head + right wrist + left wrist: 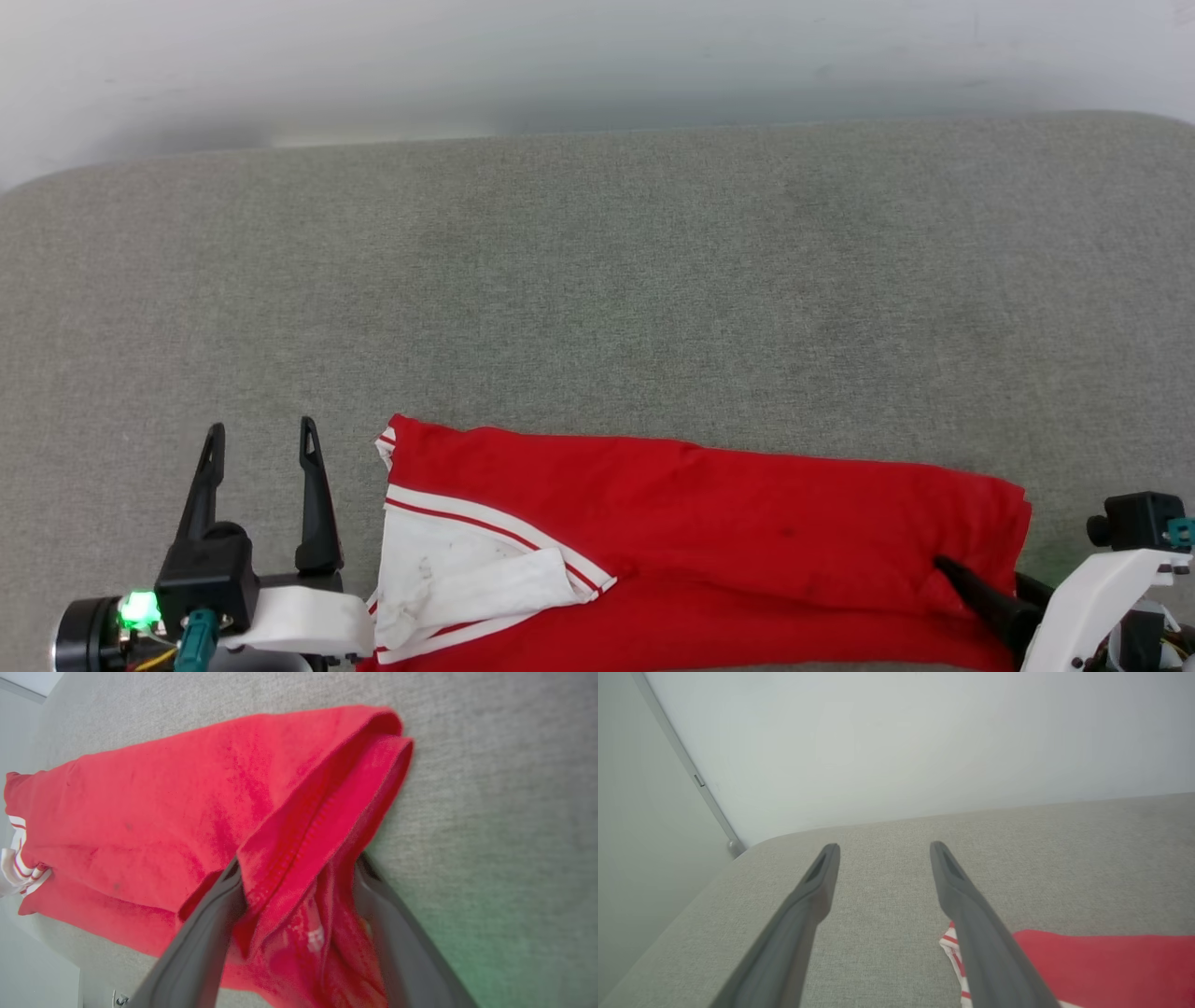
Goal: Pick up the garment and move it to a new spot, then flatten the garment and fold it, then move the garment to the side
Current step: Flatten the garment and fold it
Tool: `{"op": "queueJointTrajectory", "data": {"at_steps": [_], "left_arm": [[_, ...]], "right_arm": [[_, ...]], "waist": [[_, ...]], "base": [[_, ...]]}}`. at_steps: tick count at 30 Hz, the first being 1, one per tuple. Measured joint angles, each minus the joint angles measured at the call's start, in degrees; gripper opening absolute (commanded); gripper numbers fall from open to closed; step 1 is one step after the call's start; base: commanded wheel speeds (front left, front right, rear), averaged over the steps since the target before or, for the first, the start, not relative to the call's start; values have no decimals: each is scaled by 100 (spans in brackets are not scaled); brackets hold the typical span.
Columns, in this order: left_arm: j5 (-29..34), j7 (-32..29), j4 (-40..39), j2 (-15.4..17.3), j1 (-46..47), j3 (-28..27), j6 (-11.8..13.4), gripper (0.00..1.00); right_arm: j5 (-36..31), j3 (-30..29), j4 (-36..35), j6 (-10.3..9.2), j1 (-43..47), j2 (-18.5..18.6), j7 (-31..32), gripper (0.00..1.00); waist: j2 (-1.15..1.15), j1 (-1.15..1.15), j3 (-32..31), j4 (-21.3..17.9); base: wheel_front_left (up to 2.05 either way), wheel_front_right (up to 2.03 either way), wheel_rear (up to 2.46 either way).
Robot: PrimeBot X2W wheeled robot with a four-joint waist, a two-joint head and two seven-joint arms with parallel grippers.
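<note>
Along the near edge of the table (597, 280), the garment (709, 523) lies folded lengthwise into a long red band, running across the head view from left of centre to the far right. Its upper layer is fairly smooth, with shallow creases and a few small dark specks. At the robot's left end a white sleeve (448, 560) with red-and-white striped trim is folded back over the red cloth. At the other end the hem (327, 812) is doubled over in loose layers, its line of stitching showing in the right wrist view.

The right pincer (299, 861) is spread wide at that hem end. Bunched red cloth sits between its two dark fingers but is not pinched. The tip of one finger (219, 896) is tucked under a fold, and the other lies at the cloth's outer edge, beside bare grey fabric. In the head view the right pincer (980, 574) reaches in from the lower right, with one dark finger resting on top of the red band.

The left pincer (262, 429) is also fully spread and holds nothing. It is over the bare table just beside the sleeve end, apart from the cloth. A green light (138, 609) glows on its wrist.

The table top is covered in plain grey woven fabric with rounded far corners, and a pale wall (597, 56) stands behind it.
</note>
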State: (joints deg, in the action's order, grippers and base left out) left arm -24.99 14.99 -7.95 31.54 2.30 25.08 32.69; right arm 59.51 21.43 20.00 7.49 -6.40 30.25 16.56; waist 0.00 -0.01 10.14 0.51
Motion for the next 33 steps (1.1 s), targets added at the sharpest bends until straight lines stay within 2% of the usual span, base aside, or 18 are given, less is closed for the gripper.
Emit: {"op": "queueJointTrajectory", "data": {"at_steps": [6,8,15,20,28,30,33], "left_arm": [[636,1,30,-673,-386,-556,-258,100],[856,0,37,-878,-472,-730,-347,100],[1441,8,78,-1483,-767,-1070,-749,100],[1756,8,93,-1789,-1021,-1256,-964,100],[2109,8,121,-1997,-1298,-1441,-1132,100],[2153,8,134,-2040,-1355,-1474,-1173,100],[2203,8,156,-2091,-1387,-1516,-1239,100]], "right_arm": [[-32,125,-68,0,40,-62,132,100],[-105,141,-65,0,30,-69,133,0],[-246,88,54,5,-33,-30,134,0],[-263,-143,-8,4,-85,282,278,0],[-345,-597,-1,3,-125,931,835,0],[-369,-648,-32,1,-122,987,1089,0],[14,-784,-360,1,-114,889,1503,0]], "waist": [[0,0,21,26],[0,0,14,31],[0,0,-131,26],[0,0,-310,12],[0,1,-571,30],[0,1,-615,34],[0,0,-672,53]], "base": [[0,0,0],[0,0,0],[0,0,0],[0,0,0],[0,0,0],[0,0,0],[0,0,0]]}}
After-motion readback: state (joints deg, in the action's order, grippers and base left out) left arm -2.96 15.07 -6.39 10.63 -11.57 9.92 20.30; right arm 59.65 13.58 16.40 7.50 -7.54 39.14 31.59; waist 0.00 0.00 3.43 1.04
